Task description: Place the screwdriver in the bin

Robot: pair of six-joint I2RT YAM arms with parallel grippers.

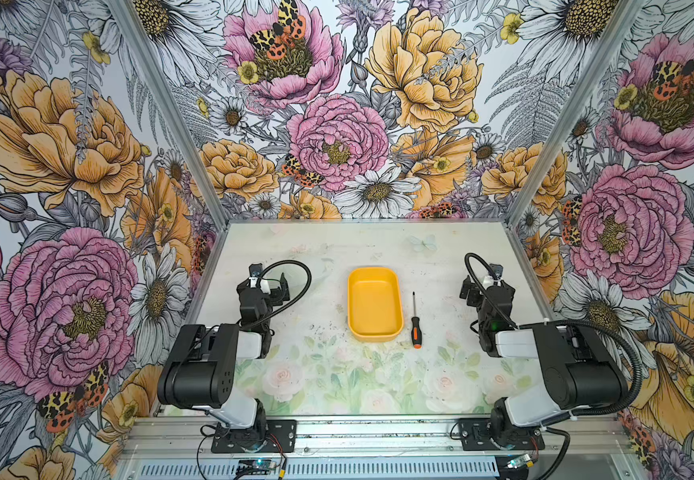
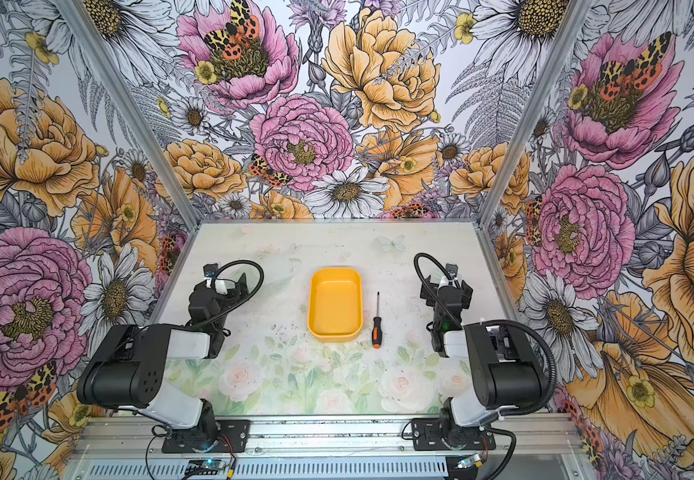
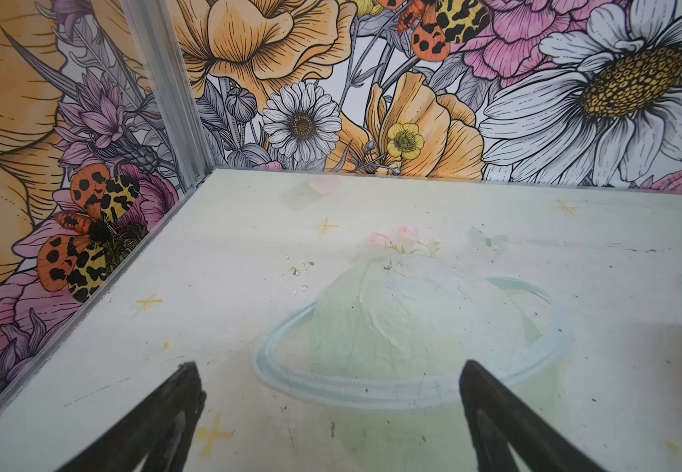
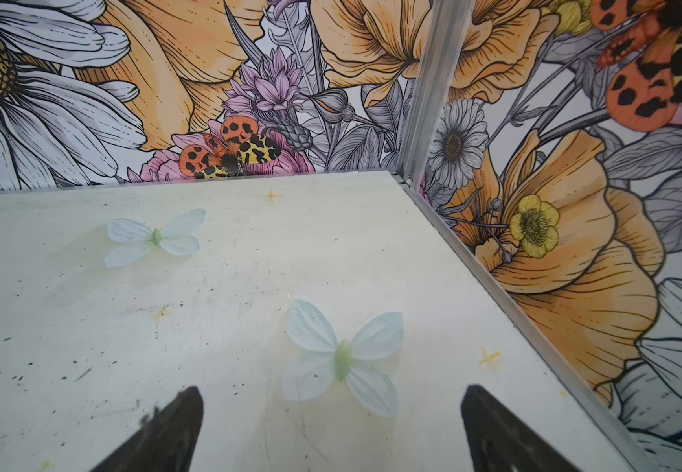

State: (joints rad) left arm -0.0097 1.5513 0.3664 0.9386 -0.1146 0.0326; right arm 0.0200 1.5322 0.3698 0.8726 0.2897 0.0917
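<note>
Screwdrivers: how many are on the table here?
1. The slim screwdriver with black handle and orange end lies flat on the table right of the shallow yellow-orange plastic bin, outside it, handle toward the robot. Table beneath the left arm and right arm is hidden.

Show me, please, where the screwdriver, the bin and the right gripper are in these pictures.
screwdriver (image 1: 415, 328): a top view, on the black handle.
bin (image 1: 374, 305): a top view, on its bare floor.
right gripper (image 4: 331, 392): right wrist view, midway between its fingertips.
</note>
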